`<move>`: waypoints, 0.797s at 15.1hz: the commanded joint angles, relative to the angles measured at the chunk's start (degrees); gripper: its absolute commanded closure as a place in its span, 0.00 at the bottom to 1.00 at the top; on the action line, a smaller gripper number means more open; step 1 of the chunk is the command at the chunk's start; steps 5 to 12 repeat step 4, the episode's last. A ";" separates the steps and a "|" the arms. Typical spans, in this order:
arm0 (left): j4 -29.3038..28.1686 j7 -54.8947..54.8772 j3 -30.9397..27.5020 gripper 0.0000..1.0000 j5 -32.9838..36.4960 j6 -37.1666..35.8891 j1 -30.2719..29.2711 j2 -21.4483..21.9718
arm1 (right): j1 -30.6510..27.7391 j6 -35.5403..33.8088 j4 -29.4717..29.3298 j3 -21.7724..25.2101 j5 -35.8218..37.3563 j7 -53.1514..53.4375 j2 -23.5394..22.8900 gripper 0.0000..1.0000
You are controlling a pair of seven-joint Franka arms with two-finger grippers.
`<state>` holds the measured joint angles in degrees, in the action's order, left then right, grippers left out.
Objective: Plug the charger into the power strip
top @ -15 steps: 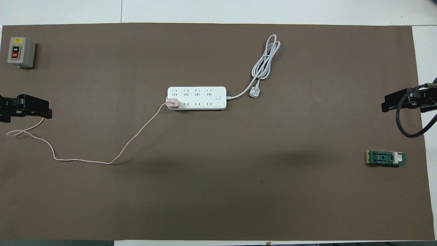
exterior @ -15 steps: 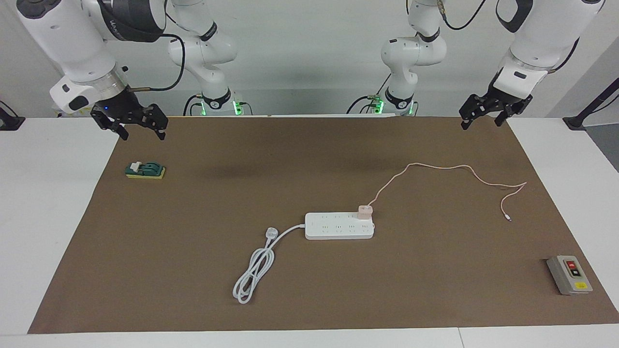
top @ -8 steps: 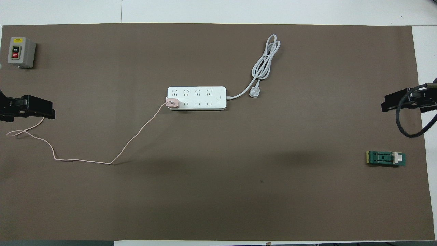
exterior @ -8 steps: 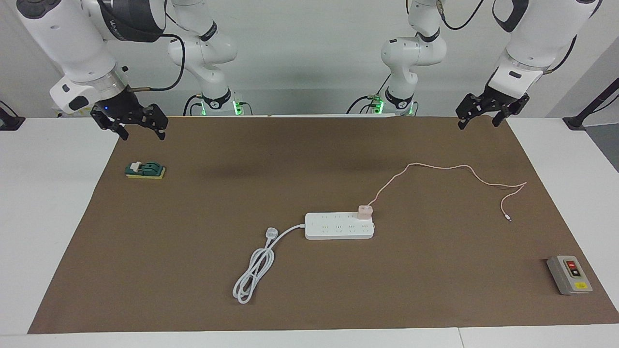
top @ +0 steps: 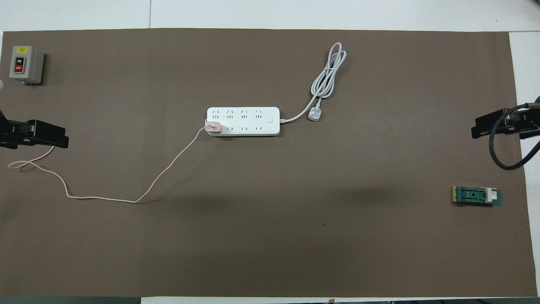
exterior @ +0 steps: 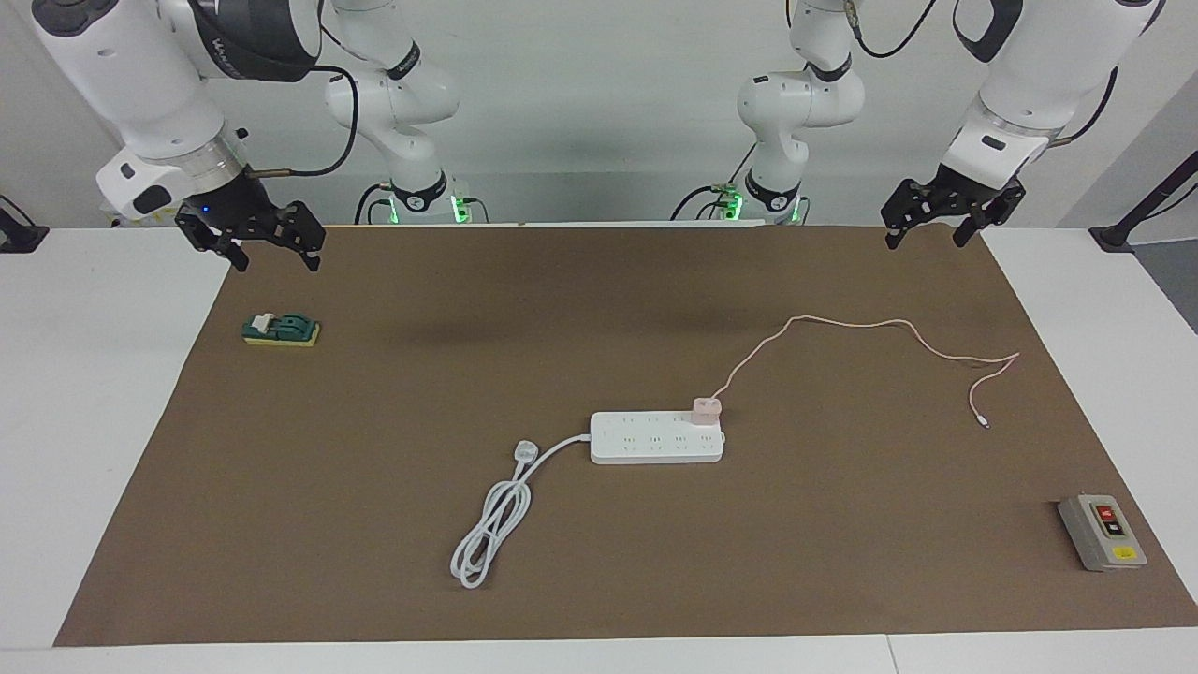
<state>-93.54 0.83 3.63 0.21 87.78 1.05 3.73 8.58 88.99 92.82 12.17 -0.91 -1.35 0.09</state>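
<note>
On the brown mat (exterior: 374, 487) the charger (exterior: 706, 407) looks seated in the power strip (exterior: 657, 438) toward its left-arm end, so with left gripper (exterior: 923, 224) and right gripper (exterior: 251, 243) raised, spread, empty, I'd only confirm seating.

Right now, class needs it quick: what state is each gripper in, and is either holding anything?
Left gripper: open, empty, over the mat's edge.
Right gripper: open, empty, above the green block.
</note>
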 commanded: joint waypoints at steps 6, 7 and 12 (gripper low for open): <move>-0.94 -1.27 0.15 0.00 -1.00 0.82 -0.61 1.10 | -0.59 -1.10 -0.01 -0.40 0.82 -0.93 0.44 0.00; -0.94 -1.27 0.15 0.00 -1.00 0.82 -0.61 1.10 | -0.59 -1.10 -0.01 -0.40 0.82 -0.93 0.44 0.00; -0.94 -1.27 0.15 0.00 -1.00 0.82 -0.61 1.10 | -0.59 -1.10 -0.01 -0.40 0.82 -0.93 0.44 0.00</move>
